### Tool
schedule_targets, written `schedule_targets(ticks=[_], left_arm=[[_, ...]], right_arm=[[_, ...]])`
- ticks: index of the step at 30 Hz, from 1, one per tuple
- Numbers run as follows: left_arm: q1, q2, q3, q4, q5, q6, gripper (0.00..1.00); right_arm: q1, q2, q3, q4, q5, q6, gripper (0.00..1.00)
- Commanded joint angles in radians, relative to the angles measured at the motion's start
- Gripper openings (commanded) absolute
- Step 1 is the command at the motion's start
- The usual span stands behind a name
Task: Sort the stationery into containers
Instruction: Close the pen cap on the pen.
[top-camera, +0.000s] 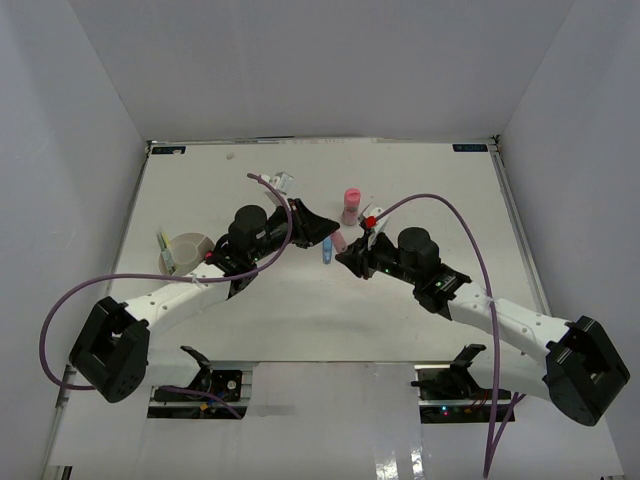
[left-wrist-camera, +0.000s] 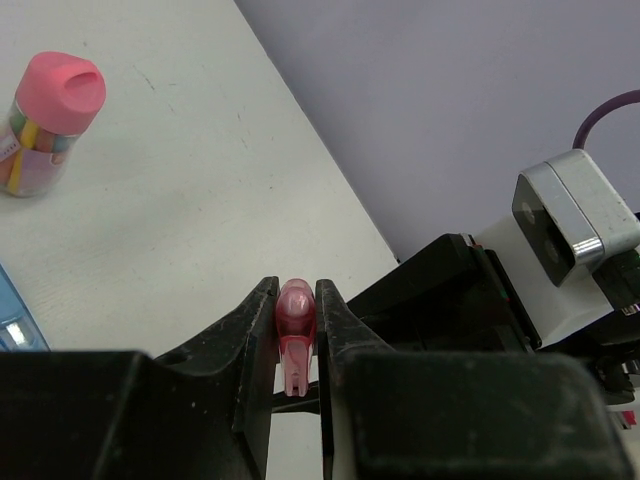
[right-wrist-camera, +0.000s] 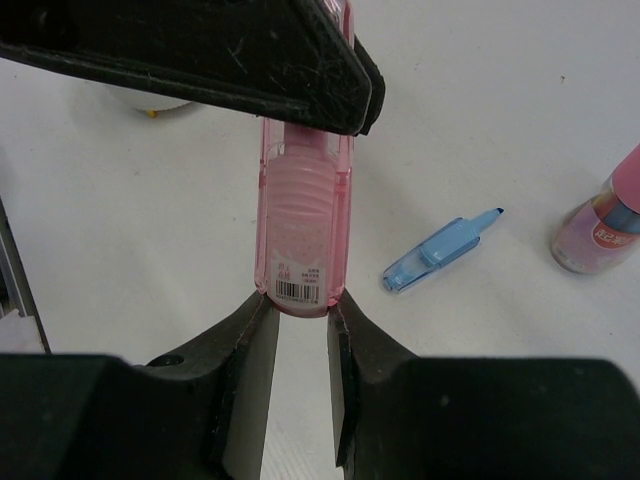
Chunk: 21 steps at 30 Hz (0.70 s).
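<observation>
Both grippers hold one pink highlighter (right-wrist-camera: 300, 220), a flat translucent body with a barcode label, well above the table's middle. My right gripper (right-wrist-camera: 300, 308) is shut on its labelled end. My left gripper (left-wrist-camera: 297, 300) is shut on its rounded far tip (left-wrist-camera: 296, 318). In the top view the left gripper (top-camera: 328, 231) and the right gripper (top-camera: 349, 253) meet at the highlighter (top-camera: 339, 241). A blue pen (right-wrist-camera: 440, 255) lies on the table beside it. The pink stubby cylinder (top-camera: 351, 204) stands upright behind. The white bowl (top-camera: 187, 244) at the left has a green highlighter (top-camera: 166, 247) beside it.
A red part is fixed on the right wrist. Small grey items (top-camera: 284, 182) lie at the back, left of centre. Grey walls enclose the table on three sides. Purple cables loop over both arms.
</observation>
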Motion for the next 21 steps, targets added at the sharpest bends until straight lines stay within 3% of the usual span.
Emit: schedule_targets(ticks=[1,10,21], left_arm=[[-0.113,0.05,-0.058,-0.177,0.241,-0.025,0.0],[-0.113,0.004,0.034,-0.295,0.145,0.044,0.0],[-0.111,0.008,0.07,-0.294,0.1,0.055,0.0]], right_arm=[[0.008,-0.022,0.181,0.406,-0.002,-0.017,0.08],[0.008,-0.026,0.104,0.4,-0.045,0.001,0.09],[0.008,-0.041,0.018,0.387,-0.056,0.014,0.36]])
